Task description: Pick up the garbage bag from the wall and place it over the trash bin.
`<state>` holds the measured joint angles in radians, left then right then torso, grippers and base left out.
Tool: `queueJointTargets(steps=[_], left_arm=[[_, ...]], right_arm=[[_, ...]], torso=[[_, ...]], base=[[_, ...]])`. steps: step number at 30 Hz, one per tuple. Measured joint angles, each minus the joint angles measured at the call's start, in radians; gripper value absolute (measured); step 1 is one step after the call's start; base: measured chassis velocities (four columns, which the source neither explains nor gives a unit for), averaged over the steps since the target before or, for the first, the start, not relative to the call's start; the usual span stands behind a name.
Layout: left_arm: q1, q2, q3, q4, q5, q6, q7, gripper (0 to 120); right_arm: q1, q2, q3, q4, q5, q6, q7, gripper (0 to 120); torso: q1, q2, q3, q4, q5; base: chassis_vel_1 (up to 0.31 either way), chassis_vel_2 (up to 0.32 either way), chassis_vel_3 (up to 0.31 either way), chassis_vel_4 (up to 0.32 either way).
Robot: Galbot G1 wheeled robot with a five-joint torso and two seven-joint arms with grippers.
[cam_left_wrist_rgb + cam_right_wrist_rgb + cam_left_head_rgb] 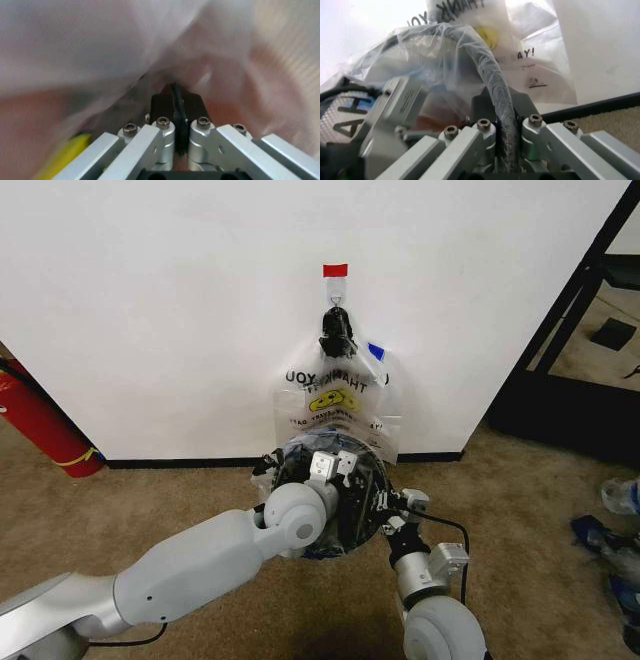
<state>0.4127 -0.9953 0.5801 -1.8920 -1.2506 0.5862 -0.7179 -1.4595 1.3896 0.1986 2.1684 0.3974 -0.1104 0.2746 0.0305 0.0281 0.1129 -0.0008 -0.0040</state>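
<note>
Reaching together over a black wire-mesh trash bin (330, 500) at the foot of a white wall (150, 300), both arms of a Galbot G1 work at a clear garbage bag (300, 555) already draped across the bin's mouth. The left gripper (332, 467) sits inside the bin's mouth; in the left wrist view its fingers (165, 131) are pressed nearly together with a thin dark edge and a fold of film caught between them, clear plastic crowding the lens. The right gripper (392, 520) holds at the bin's right side, and the right wrist view shows its fingers (532, 125) closed on the plastic-covered rim (492, 75). Just behind the bin, matching "THANK YOU" bags (335, 405) with a yellow smiley print hang from a hook (336, 302) under a black knot (337, 332), below a strip of red tape (335, 270); they brush the bin's back edge. A red fire extinguisher (40, 420) leans at the baseboard (180, 463) well to the left. A black shelf frame (570, 320) stands to the right, with litter (620, 495) on the tan carpet (520, 510) beyond it.
</note>
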Motion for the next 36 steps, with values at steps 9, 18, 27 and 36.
queueJointTargets(steps=[9,18,27,36], left_arm=[[0.023,0.065,-0.05,-0.127,-0.037,0.025,-0.014,0],[0.101,0.119,-0.134,-0.256,-0.073,0.001,0.042,10],[0.227,0.195,-0.401,-0.399,-0.136,-0.046,0.123,41],[0.25,0.248,-0.584,-0.4,-0.271,-0.061,0.152,77]], right_arm=[[0.028,0.027,0.024,-0.062,0.051,0.001,0.021,1],[0.034,0.038,0.038,-0.079,0.088,-0.005,0.03,1],[0.021,0.03,0.054,-0.073,0.115,-0.006,0.024,1],[0.006,0.012,0.062,-0.094,0.011,0.096,-0.078,1]], torso=[[0.0,0.0,0.0,-0.0001,0.0],[0.0,0.0,0.0,-0.0001,-0.0001],[0.0,0.0,0.0,-0.0001,0.0001],[0.0,0.0,0.0,0.0,0.0]], base=[[0.0,0.0,0.0,0.0],[0.0,0.0,0.0,0.0],[0.0,0.0,0.0,0.0],[0.0,0.0,0.0,0.0]])
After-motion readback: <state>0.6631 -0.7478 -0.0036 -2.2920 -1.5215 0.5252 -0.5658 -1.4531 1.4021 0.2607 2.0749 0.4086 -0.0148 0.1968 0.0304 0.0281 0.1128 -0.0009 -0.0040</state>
